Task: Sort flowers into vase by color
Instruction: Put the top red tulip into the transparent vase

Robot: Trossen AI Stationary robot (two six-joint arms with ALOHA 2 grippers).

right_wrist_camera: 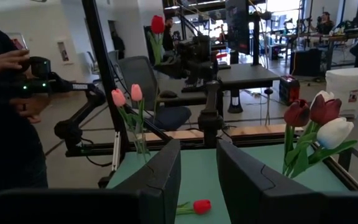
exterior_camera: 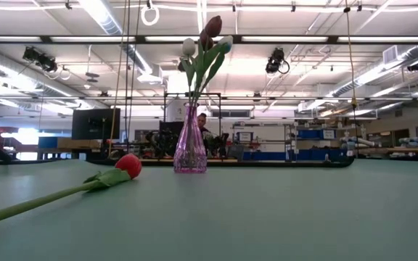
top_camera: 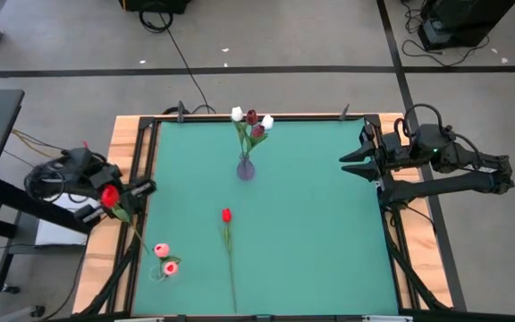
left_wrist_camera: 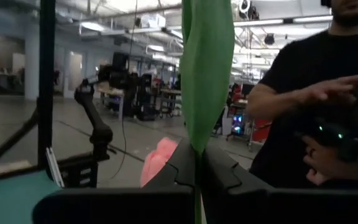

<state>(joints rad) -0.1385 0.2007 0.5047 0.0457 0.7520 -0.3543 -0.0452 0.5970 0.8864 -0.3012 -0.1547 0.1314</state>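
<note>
My left gripper [top_camera: 125, 204] is at the table's left edge, shut on a bright red tulip [top_camera: 110, 195] whose head [right_wrist_camera: 157, 23] stands above it. My right gripper [top_camera: 354, 159] waits open and empty at the right edge. A purple vase [top_camera: 246, 168] at the far middle holds white and dark red tulips [exterior_camera: 207, 40]. A second red tulip [top_camera: 226, 216] lies flat on the mat, its stem toward the near edge. Two pink tulips [top_camera: 164, 258] stand upright near the near left corner; what they stand in barely shows. My left gripper pinches the red tulip between its two fingers at the stem, right where a broad green leaf [left_wrist_camera: 196, 144] rises from it. The fingers come in about level from the table's left side and lie across the stem. The tulip is lifted clear, head up, with its lower stem [top_camera: 137, 233] hanging below.
The green mat [top_camera: 329, 233] has a raised black frame and wooden border [top_camera: 123, 143] around it. A person [left_wrist_camera: 316, 93] stands off the table's near side holding a dark device. The mat's near right half is bare.
</note>
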